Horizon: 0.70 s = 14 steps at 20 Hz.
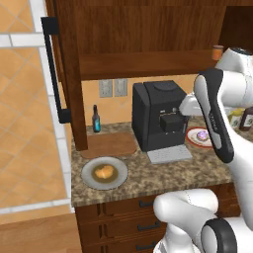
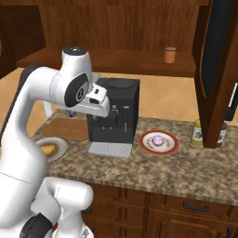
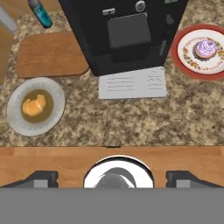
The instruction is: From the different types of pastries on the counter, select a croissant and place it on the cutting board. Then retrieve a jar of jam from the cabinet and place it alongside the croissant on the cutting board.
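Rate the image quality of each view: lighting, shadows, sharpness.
Left base view: flat, even light, no glare; croissant soft-edged on its plate. Right base view: cabinet interior dim, the jar still readable. Hand view: sharpest; cutting board and pink pastry crisp, with only faint shadows.

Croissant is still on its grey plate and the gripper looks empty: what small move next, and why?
Probably swing the open gripper left and down toward the croissant. It lies on the grey plate, beside the bare cutting board, while the hand hangs high over the counter near the coffee machine.
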Tool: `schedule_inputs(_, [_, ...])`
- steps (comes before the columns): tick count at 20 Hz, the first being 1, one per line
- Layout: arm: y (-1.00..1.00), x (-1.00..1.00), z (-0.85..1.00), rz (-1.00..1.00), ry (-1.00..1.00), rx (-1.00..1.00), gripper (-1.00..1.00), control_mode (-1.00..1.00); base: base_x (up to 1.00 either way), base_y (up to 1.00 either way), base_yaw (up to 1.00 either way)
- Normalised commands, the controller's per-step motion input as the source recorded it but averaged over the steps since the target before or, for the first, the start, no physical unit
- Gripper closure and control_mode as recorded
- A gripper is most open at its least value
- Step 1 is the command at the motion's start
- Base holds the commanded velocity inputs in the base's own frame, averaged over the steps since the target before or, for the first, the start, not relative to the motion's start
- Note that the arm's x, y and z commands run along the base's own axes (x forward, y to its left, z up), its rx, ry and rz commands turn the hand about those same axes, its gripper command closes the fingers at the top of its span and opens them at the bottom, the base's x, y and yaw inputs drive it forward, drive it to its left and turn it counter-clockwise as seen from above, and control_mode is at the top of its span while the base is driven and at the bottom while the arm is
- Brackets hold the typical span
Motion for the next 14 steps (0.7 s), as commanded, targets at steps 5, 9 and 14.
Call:
schedule_inputs(5, [-0.73, 0.19, 0.15, -0.04, -0.06, 0.0, -1.0, -1.0, 0.0, 0.0, 0.0])
schedule_inputs(9, [-0.73, 0.07, 0.19, -0.04, 0.0, 0.0, -1.0, -1.0, 0.0, 0.0, 0.0])
schedule_inputs(14, [-0.89, 0.0, 0.24, -0.05, 0.0, 0.0, -1.0, -1.0, 0.0, 0.0, 0.0])
